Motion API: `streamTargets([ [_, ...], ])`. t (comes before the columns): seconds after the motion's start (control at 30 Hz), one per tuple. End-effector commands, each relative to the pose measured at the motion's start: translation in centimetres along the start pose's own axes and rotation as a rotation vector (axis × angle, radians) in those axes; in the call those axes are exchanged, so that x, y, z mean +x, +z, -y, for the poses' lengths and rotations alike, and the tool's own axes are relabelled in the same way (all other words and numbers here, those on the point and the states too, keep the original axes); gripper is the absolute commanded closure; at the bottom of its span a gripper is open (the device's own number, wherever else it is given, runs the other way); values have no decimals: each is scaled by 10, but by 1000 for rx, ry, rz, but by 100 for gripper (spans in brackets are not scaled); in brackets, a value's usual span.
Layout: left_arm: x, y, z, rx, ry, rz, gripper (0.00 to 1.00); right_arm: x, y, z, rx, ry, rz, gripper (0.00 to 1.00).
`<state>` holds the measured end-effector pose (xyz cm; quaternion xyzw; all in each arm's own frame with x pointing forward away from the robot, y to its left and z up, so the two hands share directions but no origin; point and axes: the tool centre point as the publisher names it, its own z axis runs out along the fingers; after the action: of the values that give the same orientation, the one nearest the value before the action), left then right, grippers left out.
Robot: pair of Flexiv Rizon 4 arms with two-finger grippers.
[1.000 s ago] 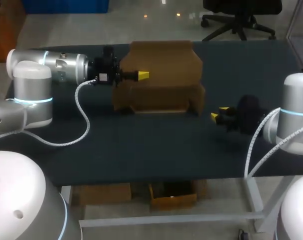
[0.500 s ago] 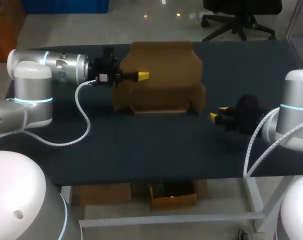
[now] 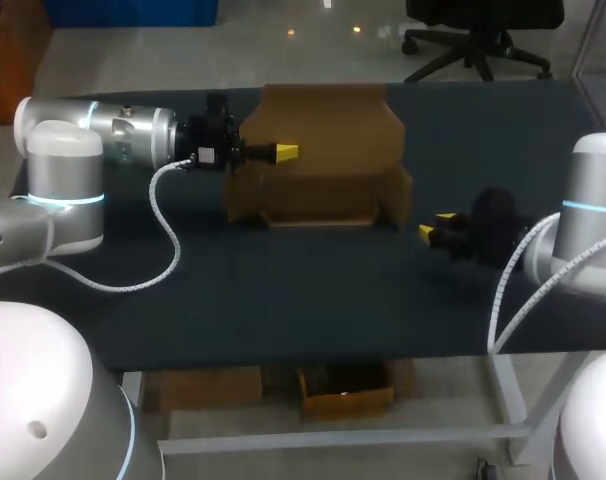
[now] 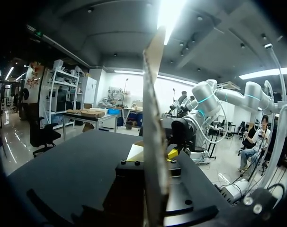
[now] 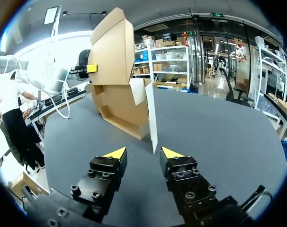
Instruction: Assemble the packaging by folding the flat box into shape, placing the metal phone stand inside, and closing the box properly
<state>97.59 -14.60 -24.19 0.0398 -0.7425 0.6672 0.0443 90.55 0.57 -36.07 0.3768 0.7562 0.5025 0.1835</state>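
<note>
Where your left jaws clamp the raised lid (image 3: 333,115) of the box (image 3: 323,195), the cardboard runs edge-on between them and hides their tips in the wrist view. Your right jaws hang open and empty, low over the dark desk (image 3: 283,290), near the box's side flap (image 5: 150,113) but apart from it. Count one box, two sets of jaws. Box stands half-folded toward the desk's far edge, its inside mostly in view.

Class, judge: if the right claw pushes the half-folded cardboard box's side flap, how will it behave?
The side flap is thin sheet on a crease, so it will probably swing, not resist. The cardboard box looks light, so it might slide, though the left claw pinching its upright lid should steady it.
</note>
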Motion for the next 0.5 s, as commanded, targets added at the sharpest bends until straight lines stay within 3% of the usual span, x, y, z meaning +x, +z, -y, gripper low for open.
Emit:
streamTargets([
  [0.03, -2, -1, -5, 1, 0, -3, 100, -1, 6, -1, -5, -2, -5, 57],
  [0.5, -2, -1, -5, 1, 0, -3, 100, -10, 34, -23, -25, -41, -41, 56],
])
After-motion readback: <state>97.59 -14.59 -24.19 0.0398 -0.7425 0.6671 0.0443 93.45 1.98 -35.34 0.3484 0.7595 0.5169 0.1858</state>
